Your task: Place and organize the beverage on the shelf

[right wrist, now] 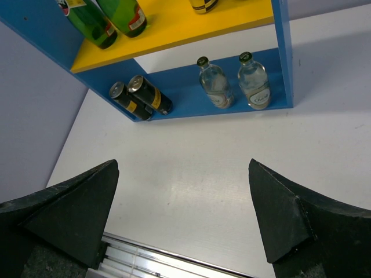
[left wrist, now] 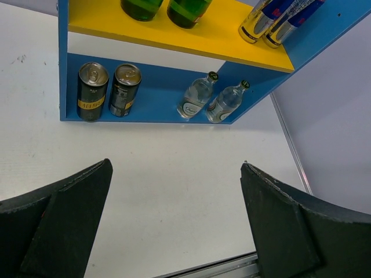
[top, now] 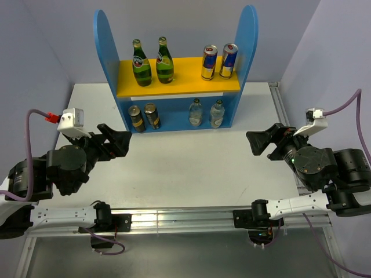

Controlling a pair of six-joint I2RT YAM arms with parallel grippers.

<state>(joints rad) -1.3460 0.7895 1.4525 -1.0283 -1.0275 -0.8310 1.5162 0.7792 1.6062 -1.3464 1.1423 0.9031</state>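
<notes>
The blue shelf [top: 104, 52] with a yellow upper board [top: 179, 86] stands at the back of the table. Two green glass bottles [top: 141, 63] stand on the yellow board's left. Two dark cans [top: 144, 117] stand on the base at left, and two clear bottles with green caps [top: 207, 113] at right. The cans [left wrist: 93, 91] and clear bottles [left wrist: 197, 96] also show in the left wrist view, and both [right wrist: 139, 97] [right wrist: 255, 81] in the right wrist view. My left gripper [top: 119, 142] is open and empty at the table's left. My right gripper [top: 259, 141] is open and empty at the right.
Two blue-and-silver cans [top: 219, 61] stand on the yellow board's right. The white table [top: 191, 162] ends at a metal rail [top: 174, 217] in front. Grey walls close in on both sides.
</notes>
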